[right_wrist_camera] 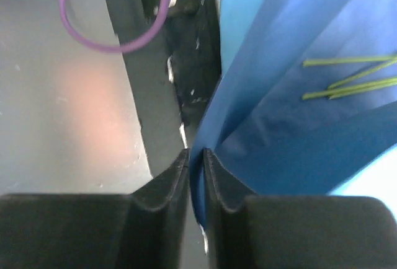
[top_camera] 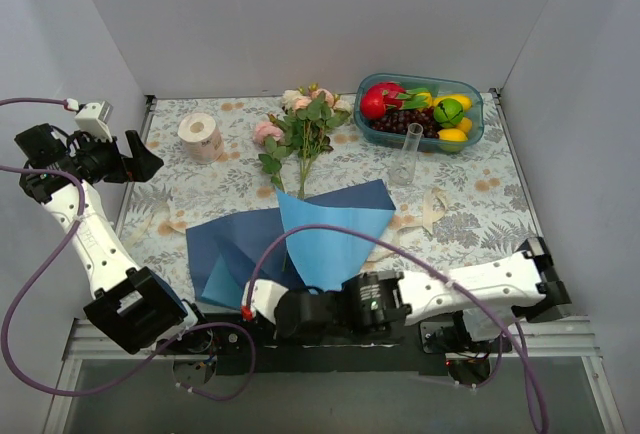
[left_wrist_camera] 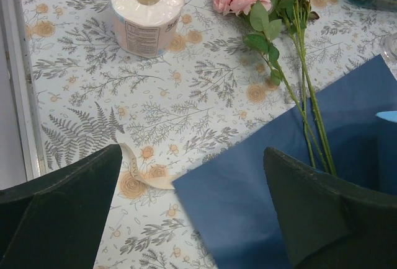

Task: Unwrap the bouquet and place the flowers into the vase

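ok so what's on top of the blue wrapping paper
Stems of the flowers lie on the blue wrapping paper, blooms past its far edge on the table. The right gripper pinches its edge; the raised flap hides the stem ends from above.

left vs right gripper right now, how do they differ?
Left gripper is wide open and empty; right gripper is shut on an edge of the blue wrapping paper. Left gripper hangs over the table's left side; right gripper is at its near edge. Both have dark fingers.
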`<state>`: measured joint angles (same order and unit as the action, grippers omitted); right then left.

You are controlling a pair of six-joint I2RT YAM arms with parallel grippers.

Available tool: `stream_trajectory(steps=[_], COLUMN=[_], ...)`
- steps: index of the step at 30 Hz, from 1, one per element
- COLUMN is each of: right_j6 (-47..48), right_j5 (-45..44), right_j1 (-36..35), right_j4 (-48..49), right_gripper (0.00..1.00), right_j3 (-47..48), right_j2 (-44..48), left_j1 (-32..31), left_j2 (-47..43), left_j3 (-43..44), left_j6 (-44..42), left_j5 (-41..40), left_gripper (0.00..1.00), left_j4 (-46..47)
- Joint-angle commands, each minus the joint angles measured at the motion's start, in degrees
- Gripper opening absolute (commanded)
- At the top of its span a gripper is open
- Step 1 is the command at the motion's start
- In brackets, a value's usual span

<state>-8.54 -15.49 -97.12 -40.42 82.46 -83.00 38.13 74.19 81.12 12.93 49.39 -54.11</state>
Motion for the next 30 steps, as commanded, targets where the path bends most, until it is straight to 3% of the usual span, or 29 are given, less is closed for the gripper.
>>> stream_trajectory(steps=[1, 5, 12, 20, 21, 22, 26, 30], right_j6=[-11.22, -20.36, -37.04, -49.46, -49.39, -49.82, -50.00, -43.09], right_j5=[-11.93, -16.50, -20.28, -21.07, -22.03, -22.83, -26.43, -30.64], right_j1=[-7.45, -12.29, -18.71, -25.48, -25.83, -26.79, -28.47, -28.65], right_j4=[-9.03, -15.20, -25.47, -34.53, -34.46, -34.55, -34.37, -34.10], right_gripper=[0.31, 0.52, 0.60, 0.71, 0.88, 0.91, 0.96, 0.97], right_j3=[-2.03, -3.27, -0.37, 6.99, 8.06, 9.29, 15.88, 28.43], right_j2=[-5.41, -8.84, -8.76, -11.13, -10.52, -8.69, -5.24, -6.11], left_j1=[0.37, 0.28, 0.28, 0.28, 0.28, 0.28, 0.28, 0.19], left_j2=[-0.72, -0.72, -1.24, -2.56, -2.56, -2.48, -2.65, -2.83], left_j3=[1.93, 2.55, 3.07, 3.17, 3.08, 3.16, 3.25, 3.96], left_j6=[-0.71, -0.80, -1.68, -3.43, -3.44, -3.52, -3.70, -4.58], left_j5=[0.71, 0.62, -0.34, -0.43, -0.43, -0.52, 0.36, 1.41], left_gripper=[0.98, 0.98, 0.98, 0.98, 0.98, 0.98, 0.98, 0.98], left_j4=[-0.82, -1.09, -1.00, -1.09, -1.09, -1.09, -1.35, -2.32])
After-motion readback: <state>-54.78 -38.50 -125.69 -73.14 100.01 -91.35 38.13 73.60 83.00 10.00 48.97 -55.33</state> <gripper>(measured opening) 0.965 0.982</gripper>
